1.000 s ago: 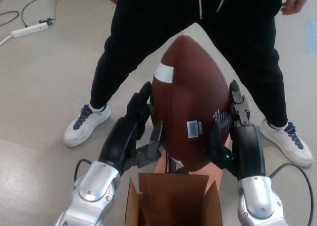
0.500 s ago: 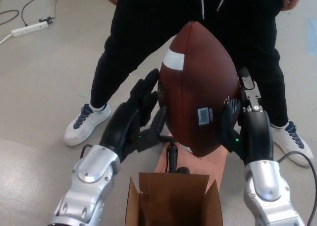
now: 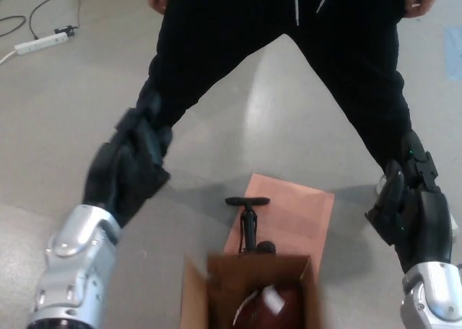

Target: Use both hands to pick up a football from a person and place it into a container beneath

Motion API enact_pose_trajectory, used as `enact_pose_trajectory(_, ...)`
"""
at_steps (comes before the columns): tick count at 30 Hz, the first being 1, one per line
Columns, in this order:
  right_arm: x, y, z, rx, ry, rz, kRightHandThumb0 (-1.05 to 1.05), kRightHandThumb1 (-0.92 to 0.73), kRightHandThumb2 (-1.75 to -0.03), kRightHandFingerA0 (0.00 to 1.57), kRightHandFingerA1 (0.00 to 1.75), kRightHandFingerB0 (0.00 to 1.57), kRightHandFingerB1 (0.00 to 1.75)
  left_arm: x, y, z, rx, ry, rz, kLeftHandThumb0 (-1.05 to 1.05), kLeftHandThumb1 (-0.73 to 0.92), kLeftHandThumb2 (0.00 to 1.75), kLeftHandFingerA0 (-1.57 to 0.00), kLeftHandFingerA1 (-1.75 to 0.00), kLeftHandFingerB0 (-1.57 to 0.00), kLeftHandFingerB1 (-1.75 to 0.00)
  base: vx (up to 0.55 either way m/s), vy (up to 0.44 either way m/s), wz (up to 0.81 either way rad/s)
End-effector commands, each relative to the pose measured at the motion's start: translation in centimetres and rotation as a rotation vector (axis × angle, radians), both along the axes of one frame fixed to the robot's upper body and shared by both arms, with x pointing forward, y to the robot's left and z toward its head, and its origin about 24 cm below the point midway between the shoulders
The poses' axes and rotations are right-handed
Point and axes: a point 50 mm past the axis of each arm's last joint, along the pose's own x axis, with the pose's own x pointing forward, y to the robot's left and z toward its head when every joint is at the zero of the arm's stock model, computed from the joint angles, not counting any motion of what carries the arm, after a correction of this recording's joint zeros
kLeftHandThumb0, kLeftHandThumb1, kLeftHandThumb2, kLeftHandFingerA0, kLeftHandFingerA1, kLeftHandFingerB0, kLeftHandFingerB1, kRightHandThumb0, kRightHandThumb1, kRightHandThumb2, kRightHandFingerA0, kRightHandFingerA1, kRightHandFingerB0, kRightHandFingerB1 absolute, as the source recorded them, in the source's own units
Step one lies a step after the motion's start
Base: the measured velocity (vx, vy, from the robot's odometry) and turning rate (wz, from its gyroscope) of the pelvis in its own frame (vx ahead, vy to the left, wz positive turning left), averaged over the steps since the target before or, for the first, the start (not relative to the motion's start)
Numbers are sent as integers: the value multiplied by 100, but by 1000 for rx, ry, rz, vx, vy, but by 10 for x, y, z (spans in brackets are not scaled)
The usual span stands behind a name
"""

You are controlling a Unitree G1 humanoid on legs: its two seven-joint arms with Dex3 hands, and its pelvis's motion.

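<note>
The football (image 3: 271, 311) is no longer between the hands: half a second ago both hands pressed its sides, holding it up in front of the person (image 3: 289, 55). Now it lies inside the open cardboard box (image 3: 303, 282) at the bottom edge, its white stripe showing. The left hand (image 3: 133, 159) is swung out to the left, the right hand (image 3: 404, 206) out to the right, well apart, both empty. With the ball gone from mid-picture, a pump (image 3: 249, 224) and a pinkish board (image 3: 303, 217) beyond the box now show.
</note>
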Motion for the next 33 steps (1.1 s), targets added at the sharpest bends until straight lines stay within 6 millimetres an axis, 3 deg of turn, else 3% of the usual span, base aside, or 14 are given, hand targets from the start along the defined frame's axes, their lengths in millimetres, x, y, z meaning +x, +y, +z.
enact_pose_trajectory(1,-3,-9,0,4,-29,-10,-87,-82,-112,0,13,0,8,-1,13,1,-59,18,-7,-80,80,115,0,-19,0,-16,0,0,0)
enact_pose_trajectory(11,6,-26,8,-31,-50,-67,-79,-77,-113,1,20,0,17,-6,56,-7,-38,71,69,-80,81,115,0,-16,0,-15,0,0,0)
enact_pose_trajectory(12,8,-28,8,-38,-44,-74,-79,-92,-70,2,22,0,8,-7,60,-8,-36,70,81,-81,79,100,0,-12,0,-10,0,0,0)
enact_pose_trajectory(13,11,-37,4,-75,-12,-101,-82,-78,-114,5,21,0,16,-10,71,-11,-19,82,109,-85,85,114,0,-14,0,-10,0,0,0)
enact_pose_trajectory(17,14,-63,-10,-139,78,-169,-89,-81,-114,7,21,1,12,-16,98,-21,47,133,175,-85,84,115,0,-15,0,-10,0,0,0)
enact_pose_trajectory(18,16,-71,-18,-152,138,-184,-91,-84,-114,8,19,7,9,-19,111,-25,83,156,214,-79,75,94,0,-18,0,-11,0,0,0)
enact_pose_trajectory(19,17,-75,-24,-171,187,-188,-91,-87,-116,7,19,5,7,-22,119,-27,100,173,240,-77,80,114,0,-22,0,-17,0,0,0)
enact_pose_trajectory(24,17,-82,-45,-190,377,-181,-83,-81,-111,7,36,5,13,-44,149,-48,200,272,311,-78,82,113,0,-22,0,-15,0,0,0)
enact_pose_trajectory(25,17,-84,-46,-162,390,-179,-90,-86,-114,6,24,5,8,-50,155,-53,277,298,321,-74,92,74,0,-19,0,-12,0,0,0)
enact_pose_trajectory(26,17,-85,-47,-150,394,-177,-90,-86,-114,6,24,5,8,-53,157,-55,322,310,327,-74,92,74,0,-19,0,-12,0,0,0)
enact_pose_trajectory(27,17,-86,-48,-139,404,-176,-88,-84,-113,6,28,5,10,-57,162,-59,396,337,342,-87,84,116,0,-17,0,-12,0,0,0)
enact_pose_trajectory(31,12,-89,-58,-186,496,-185,-80,-80,-112,7,42,4,17,-68,177,-65,639,424,373,-85,86,115,-6,-20,-6,-17,0,0,0)
enact_pose_trajectory(32,3,-90,-70,-209,568,-179,-80,-78,-109,9,44,4,19,-73,184,-70,674,498,393,-68,92,74,-10,-28,-8,-24,0,0,0)
enact_pose_trajectory(33,-2,-90,-76,-210,605,-172,-82,-78,-108,7,34,6,17,-76,188,-73,697,536,398,-68,92,75,-11,-29,-8,-24,0,0,0)
